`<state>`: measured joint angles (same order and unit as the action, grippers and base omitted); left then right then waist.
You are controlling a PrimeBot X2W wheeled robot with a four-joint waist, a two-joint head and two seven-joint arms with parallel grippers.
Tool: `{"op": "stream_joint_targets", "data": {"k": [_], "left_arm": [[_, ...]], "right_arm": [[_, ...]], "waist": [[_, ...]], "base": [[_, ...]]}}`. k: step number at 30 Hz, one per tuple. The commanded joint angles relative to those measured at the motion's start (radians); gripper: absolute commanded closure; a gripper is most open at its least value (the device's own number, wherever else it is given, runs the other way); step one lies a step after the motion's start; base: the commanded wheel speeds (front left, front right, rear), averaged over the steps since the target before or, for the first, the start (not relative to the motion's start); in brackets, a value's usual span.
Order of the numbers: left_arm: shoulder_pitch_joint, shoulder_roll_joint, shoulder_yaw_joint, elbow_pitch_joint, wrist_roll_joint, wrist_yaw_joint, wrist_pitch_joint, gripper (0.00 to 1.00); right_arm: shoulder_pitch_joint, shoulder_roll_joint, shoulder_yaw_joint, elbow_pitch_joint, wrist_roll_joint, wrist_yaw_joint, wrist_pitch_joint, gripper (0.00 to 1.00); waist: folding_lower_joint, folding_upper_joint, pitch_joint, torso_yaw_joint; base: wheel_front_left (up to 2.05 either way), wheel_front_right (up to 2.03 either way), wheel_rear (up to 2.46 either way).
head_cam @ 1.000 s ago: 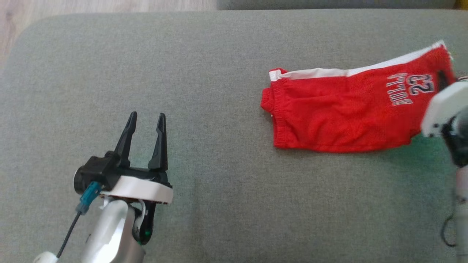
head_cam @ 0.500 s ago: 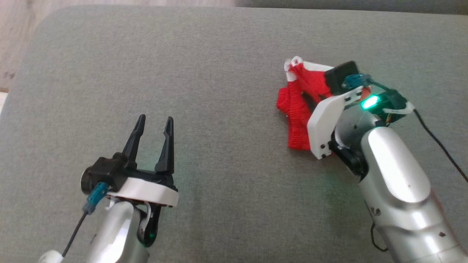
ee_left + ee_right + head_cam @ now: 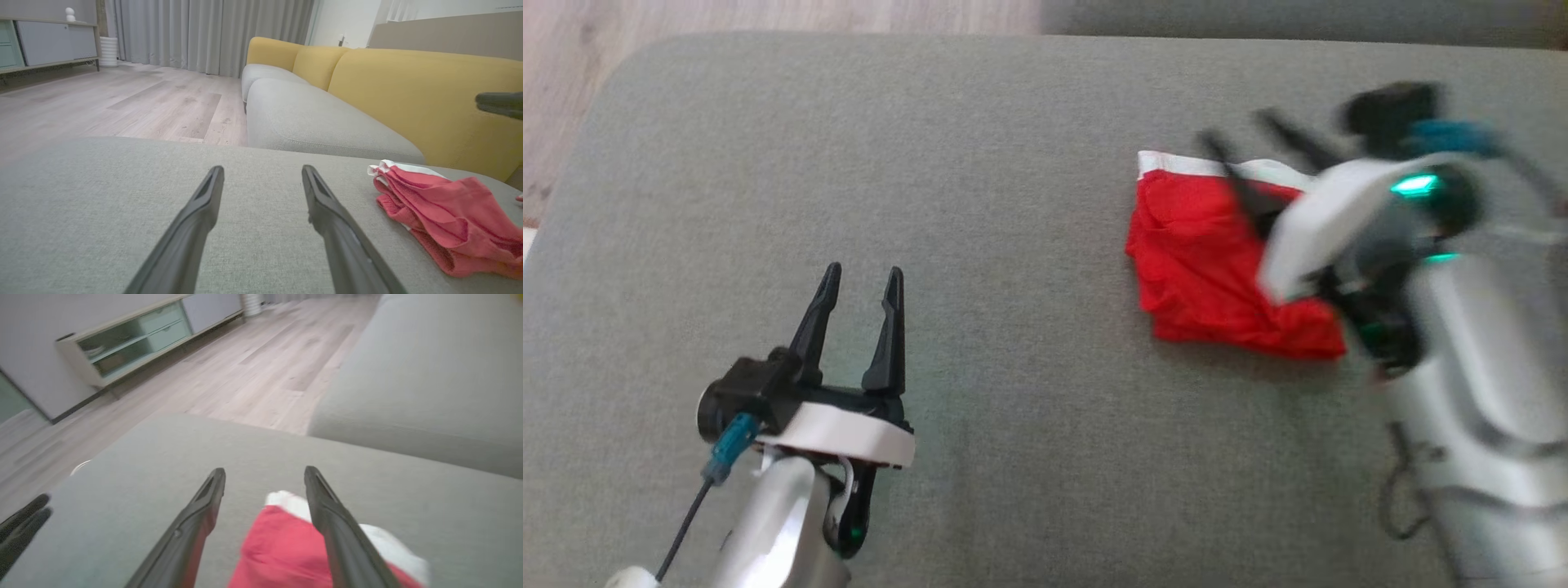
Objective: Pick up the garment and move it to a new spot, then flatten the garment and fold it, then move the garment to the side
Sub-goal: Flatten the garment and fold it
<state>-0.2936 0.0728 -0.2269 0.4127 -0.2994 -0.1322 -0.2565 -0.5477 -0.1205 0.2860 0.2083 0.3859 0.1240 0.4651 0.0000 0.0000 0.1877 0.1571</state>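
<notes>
The garment point(image 3: 1205, 269) is a pair of red shorts with a white band, lying doubled over on the grey cushion point(image 3: 1013, 204) right of centre. My right gripper point(image 3: 1241, 135), blurred, hovers open over its far edge, and the arm covers its right part. In the right wrist view the open fingers point(image 3: 264, 471) straddle the red and white garment point(image 3: 282, 547) below them, holding nothing. My left gripper point(image 3: 863, 276) stands open and empty at the lower left, well apart from the garment. The left wrist view shows its spread fingers point(image 3: 262, 169) with the garment point(image 3: 441, 216) off to the right.
The cushion's rounded far left edge meets a wooden floor point(image 3: 768, 16). A yellow-backed sofa point(image 3: 408, 81) with grey seats stands beyond it. A low sideboard point(image 3: 135, 339) stands against the wall across the floor. Bare cushion lies between the two grippers.
The right gripper pulled the garment's right end over to the left, doubling it, then opened and let go. The left arm kept still. The head camera shifted slightly.
</notes>
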Motion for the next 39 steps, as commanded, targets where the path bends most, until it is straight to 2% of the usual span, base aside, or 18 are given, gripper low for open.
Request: {"op": "stream_joint_targets", "data": {"k": [1,4,7,8,9,10,13,18,25,26,28,29,30,31,35,39], "left_arm": [[-0.003,0.022,0.032,-0.032,-0.002,0.002,-0.005,0.0],[-0.001,0.023,0.029,-0.035,0.003,0.002,-0.005,0.0],[-0.006,0.023,0.024,-0.036,0.007,0.002,-0.005,0.0],[-0.01,0.024,0.022,-0.036,0.008,0.002,-0.005,0.0],[-0.013,0.024,0.02,-0.036,0.008,0.002,-0.005,0.0],[-0.017,0.024,0.019,-0.036,0.008,0.002,-0.005,0.0],[-0.026,0.027,0.016,-0.033,0.008,0.002,-0.005,0.0],[-0.033,0.029,0.014,-0.023,0.006,0.002,-0.005,0.0],[-0.013,0.037,0.031,-0.011,0.001,0.002,-0.005,0.0],[-0.004,0.039,0.039,-0.01,-0.001,0.002,-0.005,0.0],[0.008,0.041,0.053,-0.013,-0.003,0.004,-0.005,0.0],[0.015,0.041,0.061,-0.014,-0.005,0.004,-0.005,0.0],[0.023,0.044,0.068,-0.014,-0.006,0.005,-0.005,0.0],[0.029,0.047,0.075,-0.015,-0.005,0.006,-0.005,0.0],[0.065,0.059,0.111,-0.024,-0.003,0.017,-0.005,0.0],[0.107,0.064,0.148,-0.038,-0.004,0.035,-0.005,0.0]], "right_arm": [[-0.002,-0.021,-0.027,-0.046,-0.014,0.007,-0.009,0.0],[0.04,-0.081,-0.111,-0.052,-0.072,0.007,-0.013,0.0],[0.073,-0.105,-0.167,-0.007,-0.072,0.007,-0.045,0.0],[0.079,-0.118,-0.179,0.019,-0.084,0.007,-0.058,0.07],[0.084,-0.128,-0.179,0.047,-0.099,0.007,-0.07,0.76],[0.086,-0.129,-0.175,0.075,-0.105,0.007,-0.083,1.0],[0.082,-0.13,-0.111,0.148,-0.116,0.007,-0.104,1.0],[0.071,-0.117,0.089,0.197,-0.054,0.007,-0.099,1.0],[0.125,-0.114,0.366,0.04,0.189,0.007,-0.005,1.0],[0.15,-0.122,0.393,-0.023,0.244,0.007,-0.001,1.0],[0.172,-0.128,0.383,-0.082,0.265,0.007,-0.043,1.0],[0.185,-0.128,0.361,-0.107,0.264,0.007,-0.081,0.89],[0.2,-0.127,0.332,-0.125,0.254,0.007,-0.121,0.19],[0.215,-0.13,0.306,-0.141,0.237,0.007,-0.157,0.0],[0.293,-0.116,0.146,-0.178,0.133,0.007,-0.298,0.0],[0.378,-0.079,-0.036,-0.195,-0.019,0.007,-0.362,0.0]], "waist": [[0.0,0.0,-0.008,-0.012],[0.0,0.0,-0.008,-0.025],[0.0,0.0,0.001,-0.033],[0.0,0.0,0.005,-0.034],[0.0,0.0,0.009,-0.035],[0.0,0.0,0.013,-0.035],[0.0,0.0,0.025,-0.038],[0.0,0.0,0.022,-0.04],[0.0,0.0,-0.014,-0.065],[0.0,0.0,-0.028,-0.076],[0.0,0.0,-0.043,-0.089],[0.0,0.0,-0.052,-0.095],[0.0,0.0,-0.061,-0.102],[0.0,0.0,-0.069,-0.107],[0.0,0.0,-0.106,-0.132],[0.0,0.0,-0.133,-0.153]], "base": [[0.0,0.0,0.0],[0.0,0.0,0.0],[0.0,0.0,0.0],[0.0,0.0,0.0],[0.0,0.0,0.0],[0.0,0.0,0.0],[0.0,0.0,0.0],[0.0,0.0,0.0],[0.0,0.0,0.0],[0.0,0.0,0.0],[0.0,0.0,0.0],[0.0,0.0,0.0],[0.0,0.0,0.0],[0.0,0.0,0.0],[0.0,0.0,0.0],[0.0,0.0,0.0]]}}
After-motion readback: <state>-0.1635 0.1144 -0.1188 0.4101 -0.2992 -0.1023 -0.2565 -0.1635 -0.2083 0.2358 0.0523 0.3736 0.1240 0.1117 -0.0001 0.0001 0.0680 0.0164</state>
